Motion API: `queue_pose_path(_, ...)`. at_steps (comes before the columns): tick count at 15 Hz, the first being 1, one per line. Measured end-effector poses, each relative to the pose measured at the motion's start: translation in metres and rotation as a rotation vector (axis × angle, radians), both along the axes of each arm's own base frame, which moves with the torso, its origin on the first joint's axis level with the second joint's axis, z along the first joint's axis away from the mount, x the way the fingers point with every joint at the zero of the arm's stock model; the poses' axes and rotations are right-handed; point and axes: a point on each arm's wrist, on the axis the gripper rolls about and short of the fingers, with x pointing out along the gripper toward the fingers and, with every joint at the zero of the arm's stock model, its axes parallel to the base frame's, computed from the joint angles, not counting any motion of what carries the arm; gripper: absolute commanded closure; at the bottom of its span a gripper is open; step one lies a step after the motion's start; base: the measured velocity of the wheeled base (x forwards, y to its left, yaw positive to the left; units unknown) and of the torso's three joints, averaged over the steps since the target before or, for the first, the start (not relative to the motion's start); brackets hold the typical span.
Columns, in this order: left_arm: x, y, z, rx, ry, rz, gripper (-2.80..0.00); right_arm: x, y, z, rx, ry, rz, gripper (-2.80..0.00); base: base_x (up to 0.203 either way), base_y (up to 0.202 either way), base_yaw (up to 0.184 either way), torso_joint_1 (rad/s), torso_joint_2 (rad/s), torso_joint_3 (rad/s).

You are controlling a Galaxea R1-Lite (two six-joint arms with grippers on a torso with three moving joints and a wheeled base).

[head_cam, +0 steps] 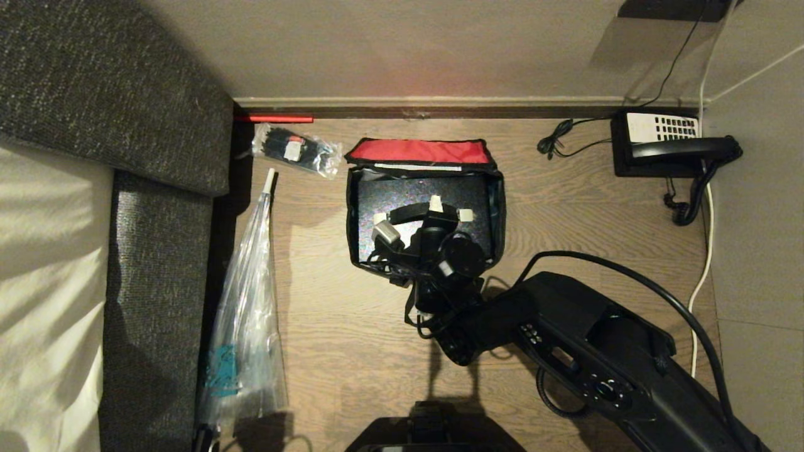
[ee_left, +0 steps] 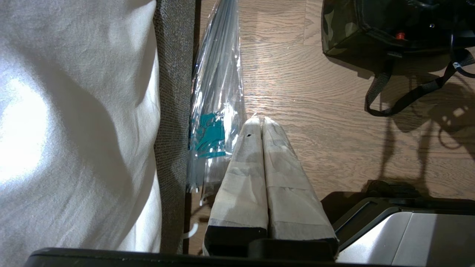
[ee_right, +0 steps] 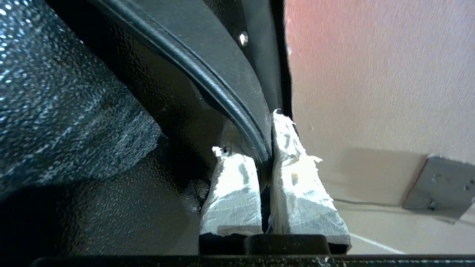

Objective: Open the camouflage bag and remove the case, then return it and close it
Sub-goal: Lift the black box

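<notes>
The camouflage bag (head_cam: 500,213) stands open on the wooden floor, its red-lined lid (head_cam: 418,150) folded back toward the wall. The case (head_cam: 383,201), black and speckled, fills the bag's opening. My right gripper (head_cam: 434,207) reaches in from the near side and is shut on the case's black handle (ee_right: 207,63), between the handle's white ends. In the right wrist view the taped fingers (ee_right: 285,148) pinch that curved handle beside the glittery surface (ee_right: 55,92). My left gripper (ee_left: 258,120) is shut and empty, parked low; a corner of the bag (ee_left: 336,33) and a strap (ee_left: 389,107) show beyond it.
A long clear plastic bag (head_cam: 248,301) lies along the dark sofa (head_cam: 157,125) on the left. A small packet of black items (head_cam: 295,149) sits by the wall. A black telephone (head_cam: 675,144) with cords is at the far right.
</notes>
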Motion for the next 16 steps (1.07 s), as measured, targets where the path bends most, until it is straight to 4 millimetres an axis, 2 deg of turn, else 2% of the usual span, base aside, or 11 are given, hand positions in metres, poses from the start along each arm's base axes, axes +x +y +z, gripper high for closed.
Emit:
queue_pose_path(7,0.0,0.0,0.0,0.0,0.0,0.0,0.0,-0.014,0.003,0.014,-0.005,0.006,0.025,0.0,0.0,0.0,0.0,0.0,0.0,0.0)
queue_pose_path(16,0.0,0.0,0.0,0.0,0.0,0.0,0.0,-0.029,0.007,0.043,0.04,-0.032,0.042,0.0,0.0,0.0,0.0,0.0,0.0,0.0)
